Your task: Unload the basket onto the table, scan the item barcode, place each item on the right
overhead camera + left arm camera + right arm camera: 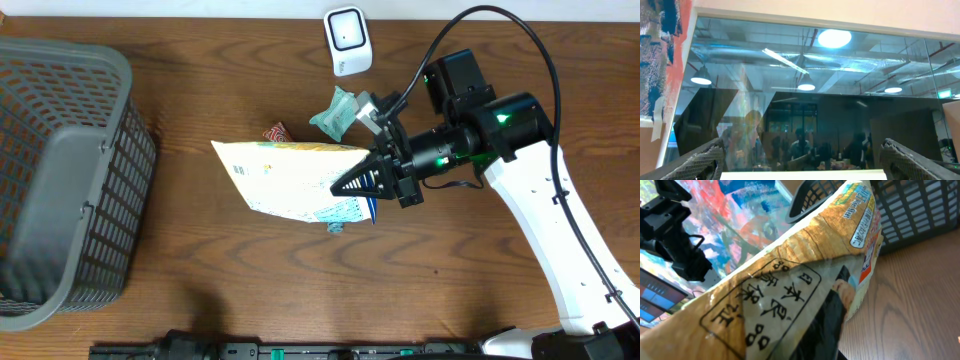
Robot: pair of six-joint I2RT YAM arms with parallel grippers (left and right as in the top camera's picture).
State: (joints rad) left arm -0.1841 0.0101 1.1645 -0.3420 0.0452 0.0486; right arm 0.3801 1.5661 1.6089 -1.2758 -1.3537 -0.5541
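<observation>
- Cream-and-tan packet (290, 180) is held over the counter (200, 280), its right end clamped in the closed right jaws.
- Its long axis runs sideways, from those jaws toward the grey basket (125, 200).
- White scanner (347, 40) sits at the counter's far edge, straight beyond the gripped end; the packet likely has to swing that way.
- Left jaws stand wide apart, empty, aimed up at a window (815, 100); the right arm (530, 190) is plainly nearer.

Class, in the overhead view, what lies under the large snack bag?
Only edges show: a red packet peeks past the top edge of the snack bag, and a small bluish item past its lower edge. Whatever else lies beneath is covered.
</observation>
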